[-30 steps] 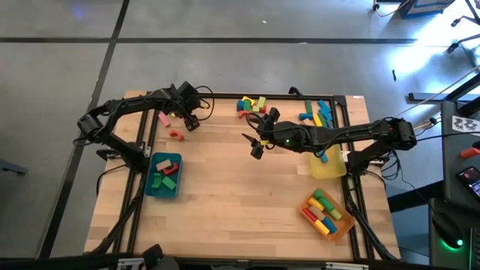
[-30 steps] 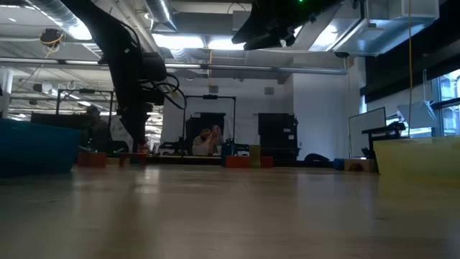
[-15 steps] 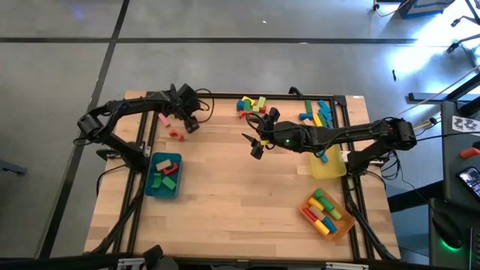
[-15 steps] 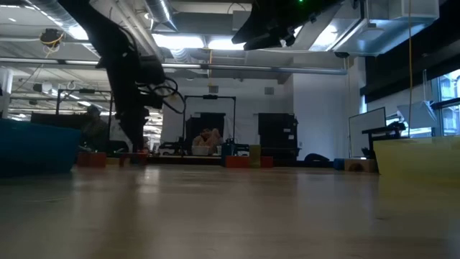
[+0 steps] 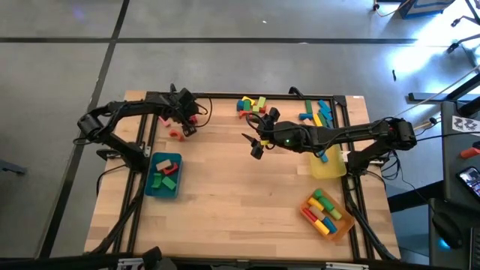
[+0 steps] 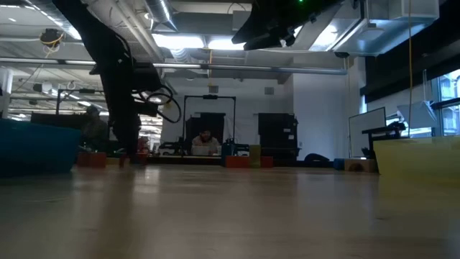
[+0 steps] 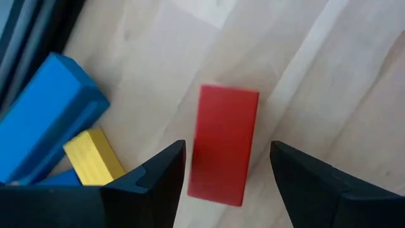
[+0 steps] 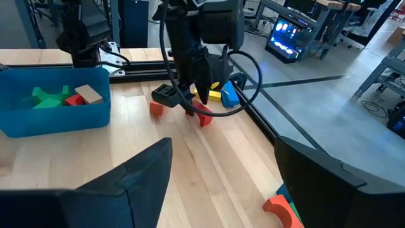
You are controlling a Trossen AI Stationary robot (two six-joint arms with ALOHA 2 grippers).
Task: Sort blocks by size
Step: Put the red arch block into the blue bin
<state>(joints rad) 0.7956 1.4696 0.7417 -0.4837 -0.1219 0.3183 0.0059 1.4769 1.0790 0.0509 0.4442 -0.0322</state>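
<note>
Blocks are the job, and near to far they lie like this: an orange tray [image 5: 327,214] at the near right corner holds cylinders and bars, a teal tray [image 5: 163,175] at the near left holds green, red and tan pieces, and a yellow tray [image 5: 328,165] on the right holds a blue one. Loose blocks wait along the far edge: a heap [image 5: 252,104] at the middle, another [image 5: 315,113] to the right, and a few at the far left.

That far left group is where the work is. The left gripper [image 5: 184,124] hangs low over a red block [image 7: 223,144] lying flat on the table [image 5: 240,187], fingers spread wide on either side and not touching it. Just beside it lie a blue block [image 7: 47,114] and a yellow one [image 7: 93,157].

So the step in hand looks like a pick. Next, I judge, the gripper must drop a little, close across the red block's narrow width without nudging its neighbours, then carry it to the tray matching its size.

The right gripper [image 5: 257,142] waits mid-table, raised, fingers wide and empty.
</note>
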